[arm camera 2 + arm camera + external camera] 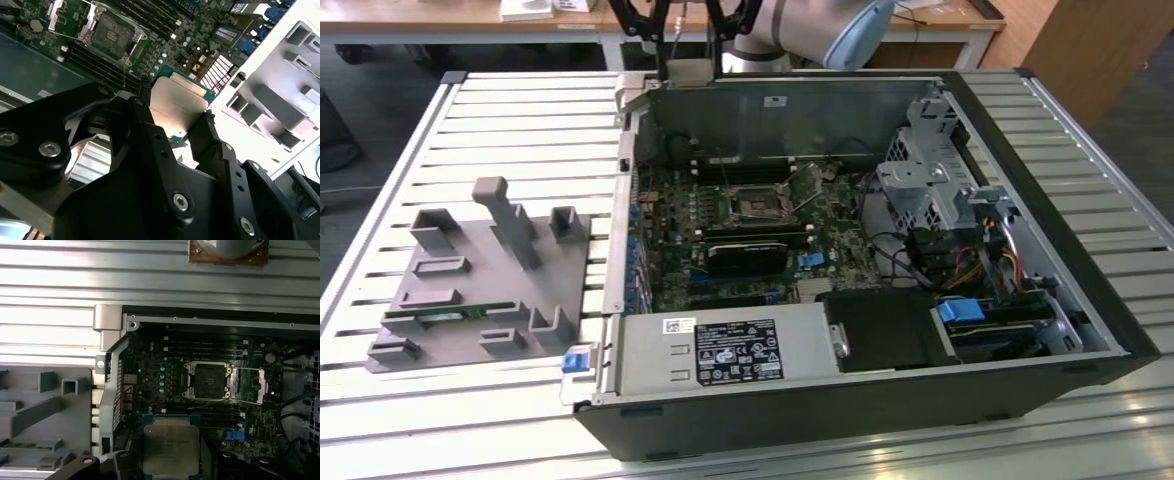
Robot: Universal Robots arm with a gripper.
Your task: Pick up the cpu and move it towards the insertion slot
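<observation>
My gripper hangs above the far left corner of the open computer case and is shut on the cpu, a flat square chip with a silvery top. In the second wrist view the black fingers clamp two opposite edges of the cpu. The cpu is off to one side of the insertion slot, not over it. The slot is a square socket with a silvery frame and dark centre, standing open on the green board.
A grey fixture block with upright posts and a green memory stick lies at the exterior view's left on the slatted table. Inside the case are a black rectangular block, a power supply and a metal drive cage.
</observation>
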